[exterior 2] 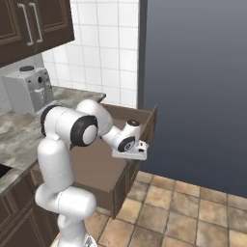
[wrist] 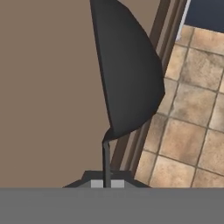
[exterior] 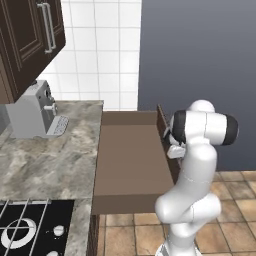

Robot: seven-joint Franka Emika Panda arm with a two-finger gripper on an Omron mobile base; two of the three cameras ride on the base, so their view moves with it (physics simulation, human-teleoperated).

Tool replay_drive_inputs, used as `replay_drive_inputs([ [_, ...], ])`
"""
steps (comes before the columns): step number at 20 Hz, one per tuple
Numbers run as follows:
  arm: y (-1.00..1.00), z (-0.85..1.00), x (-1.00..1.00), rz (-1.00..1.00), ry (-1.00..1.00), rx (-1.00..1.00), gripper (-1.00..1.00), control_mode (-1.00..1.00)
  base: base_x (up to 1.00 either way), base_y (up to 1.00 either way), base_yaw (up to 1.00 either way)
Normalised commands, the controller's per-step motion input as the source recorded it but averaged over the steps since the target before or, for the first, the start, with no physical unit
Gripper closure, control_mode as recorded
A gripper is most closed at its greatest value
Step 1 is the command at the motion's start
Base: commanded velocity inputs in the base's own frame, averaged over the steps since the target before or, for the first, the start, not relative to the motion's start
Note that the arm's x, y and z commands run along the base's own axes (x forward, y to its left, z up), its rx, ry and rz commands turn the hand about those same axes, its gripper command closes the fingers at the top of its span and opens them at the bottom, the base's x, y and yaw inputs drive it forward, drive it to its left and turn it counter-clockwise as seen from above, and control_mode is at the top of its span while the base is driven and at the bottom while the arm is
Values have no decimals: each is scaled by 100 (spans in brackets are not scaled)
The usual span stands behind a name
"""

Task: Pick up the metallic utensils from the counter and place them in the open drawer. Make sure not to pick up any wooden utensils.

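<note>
Utensil in hand: a dark grey metal utensil with a broad curved blade and a thin stem (wrist: 127,74) is seen in the hand view, its stem pinched between the closed jaws of the two-finger gripper (wrist: 106,183).
Position of utensil: it hangs above the plain brown floor of the wide shallow dark brown wooden drawer (exterior: 131,155), close to the drawer's front wall, with the tiled floor just beyond.
Gripper: in the right base view the gripper (exterior 2: 129,153) is held over the drawer's near right part.
Done so far: judged from the pictures, one metal piece is lifted and carried to the drawer; no utensil is seen lying inside.
Left to do: release into the drawer is not yet made.
Counter: on the grey-beige veined stone counter (exterior: 45,160) no utensils can be made out.
</note>
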Motion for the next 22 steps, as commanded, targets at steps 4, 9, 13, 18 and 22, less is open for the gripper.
replay_drive_inputs([
  [4, -92, -8, 0, 0, 0, 0, 100, -100, 0, 0, 0],
  [9, 1, 63, 0, 0, -5, 0, 100, -100, 0, 0, 0],
  [13, 38, 99, 0, 0, -7, 0, 100, -100, 0, 0, 0],
  [18, 87, 40, 0, 0, -5, 0, 100, -100, 0, 0, 0],
  [22, 100, 3, 2, 0, 0, -1, 100, -100, 0, 0, 0],
])
